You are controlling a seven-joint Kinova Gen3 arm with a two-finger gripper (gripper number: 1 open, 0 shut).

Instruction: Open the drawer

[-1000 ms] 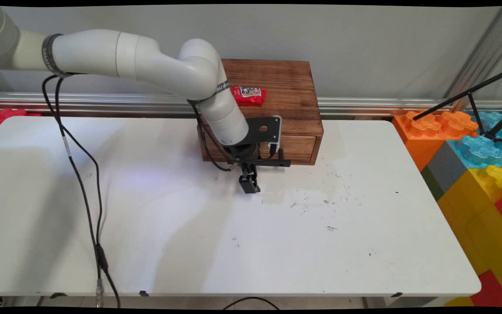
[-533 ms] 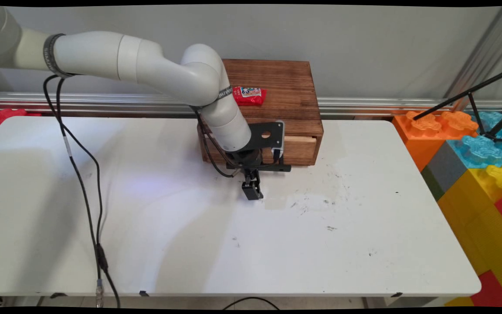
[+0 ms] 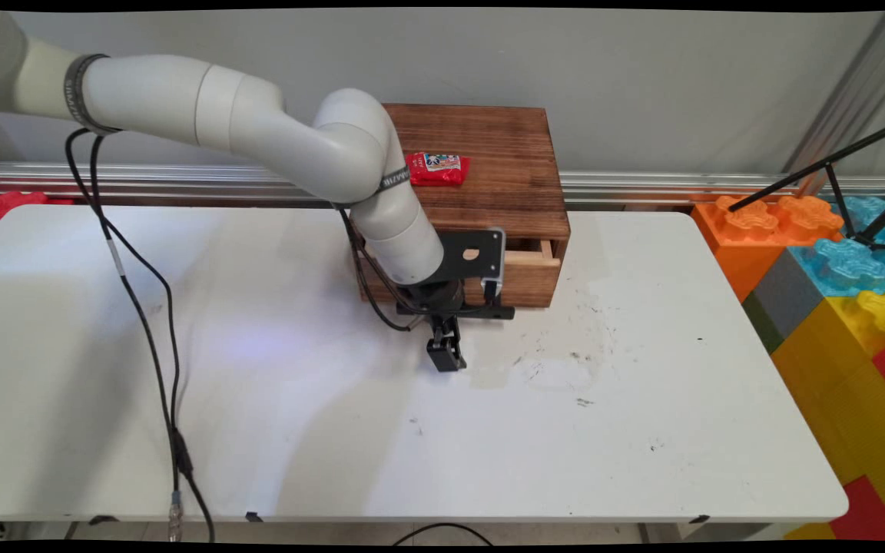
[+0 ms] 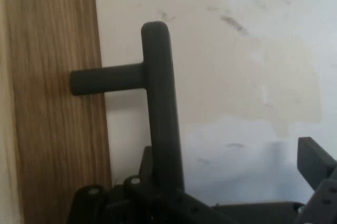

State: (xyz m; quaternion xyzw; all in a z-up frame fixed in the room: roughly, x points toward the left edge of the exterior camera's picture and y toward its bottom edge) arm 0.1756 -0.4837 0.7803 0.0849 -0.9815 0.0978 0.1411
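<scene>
A brown wooden drawer box stands at the table's back middle, with a red snack packet on its top. Its drawer is pulled partly out, showing a pale inner edge. My gripper points down at the table just in front of the drawer, at the black T-shaped handle. In the hand view the handle bar runs down into the linkage beside the wooden drawer front. The right finger stands well apart from the bar, so the gripper is open around the handle.
The white table is scuffed with dark marks in front of the drawer. Big coloured toy blocks rise at the right edge under a black tripod. Black cables hang from the arm over the left side.
The drawer has slid out toward the table's near side, from shut to partly open. The gripper has moved the same way together with the handle.
</scene>
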